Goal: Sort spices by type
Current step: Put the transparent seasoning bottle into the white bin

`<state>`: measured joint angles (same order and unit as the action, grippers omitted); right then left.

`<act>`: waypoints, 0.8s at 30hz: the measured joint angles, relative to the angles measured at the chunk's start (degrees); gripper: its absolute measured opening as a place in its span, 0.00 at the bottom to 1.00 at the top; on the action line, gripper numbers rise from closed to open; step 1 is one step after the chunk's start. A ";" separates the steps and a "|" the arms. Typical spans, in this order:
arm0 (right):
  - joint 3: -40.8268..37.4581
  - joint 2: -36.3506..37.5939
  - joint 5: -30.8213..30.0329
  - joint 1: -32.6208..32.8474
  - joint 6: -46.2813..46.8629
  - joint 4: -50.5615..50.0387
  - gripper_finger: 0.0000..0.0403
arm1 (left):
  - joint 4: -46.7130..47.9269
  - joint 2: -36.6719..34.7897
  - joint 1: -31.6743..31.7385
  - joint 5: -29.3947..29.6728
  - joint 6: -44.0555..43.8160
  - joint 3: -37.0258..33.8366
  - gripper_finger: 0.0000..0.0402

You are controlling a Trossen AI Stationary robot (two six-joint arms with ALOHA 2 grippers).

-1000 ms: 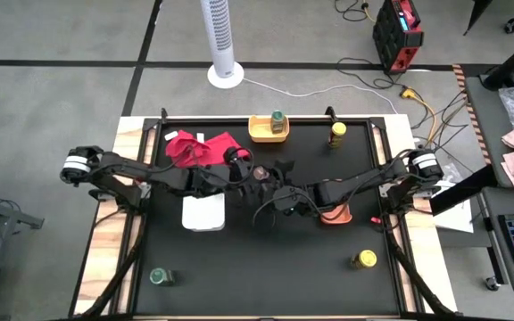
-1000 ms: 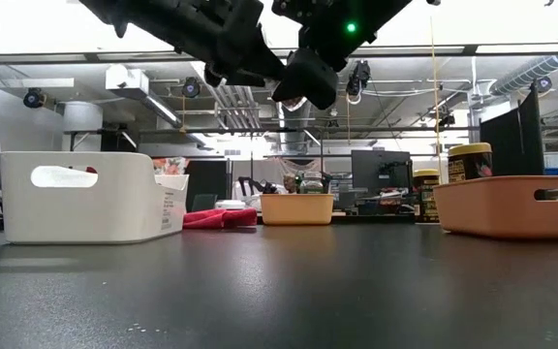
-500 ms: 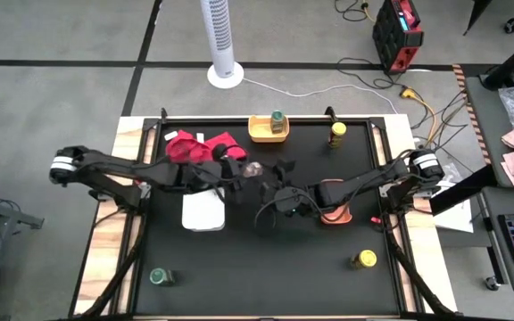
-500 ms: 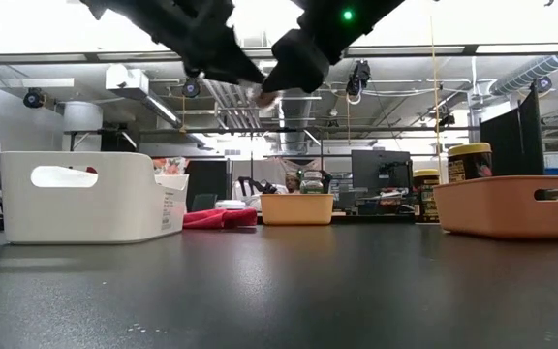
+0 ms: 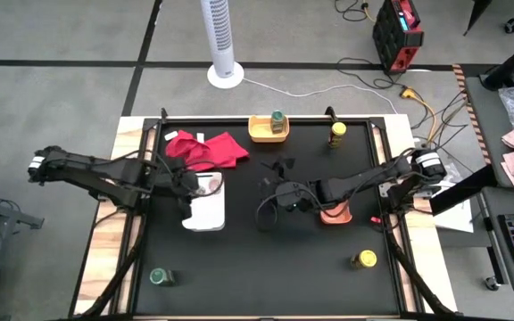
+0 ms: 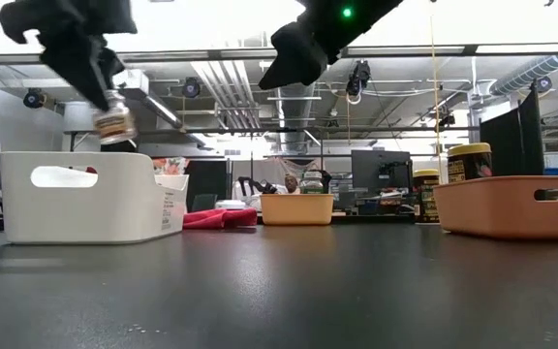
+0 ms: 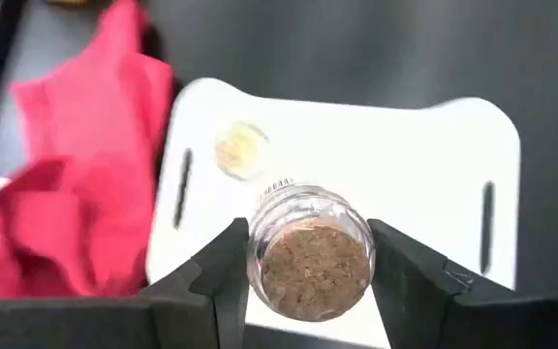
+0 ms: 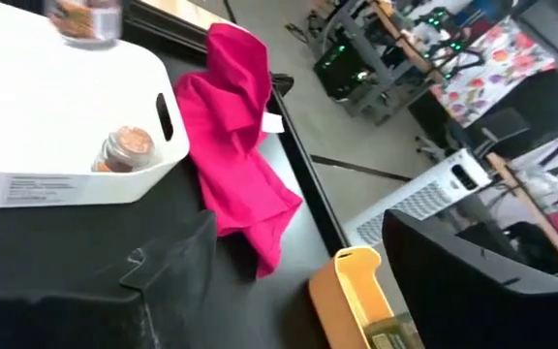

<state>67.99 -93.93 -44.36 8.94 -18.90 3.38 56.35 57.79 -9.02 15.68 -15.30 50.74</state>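
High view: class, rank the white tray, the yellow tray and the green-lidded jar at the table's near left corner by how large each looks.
1. White tray, largest.
2. Yellow tray, clearly smaller.
3. Green-lidded jar, smallest.
The overhead camera sees all three from a similar distance, so the order is dependable.

No text reads clearly – the white tray carries a side label, and a jar another – both too blurred

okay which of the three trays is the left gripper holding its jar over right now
The white tray. The left gripper holds a pinkish-brown jar above it; one similar jar already sits inside. The yellow tray and the orange tray lie elsewhere.
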 joint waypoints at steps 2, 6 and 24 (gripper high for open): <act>-0.07 0.00 1.06 -0.64 0.72 -0.07 0.69 | -0.34 -0.28 -0.19 -1.33 0.01 -1.11 0.38; -0.48 0.02 1.39 -1.47 1.90 -0.16 0.65 | -1.28 0.13 0.17 -1.46 0.40 -4.04 0.38; -0.79 0.02 1.48 -1.47 2.43 -0.16 0.61 | -5.95 9.99 0.52 -9.26 2.25 -7.01 0.38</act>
<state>67.20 -93.91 -42.87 7.46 -16.47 3.22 50.40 67.78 -8.50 6.41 -13.05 43.72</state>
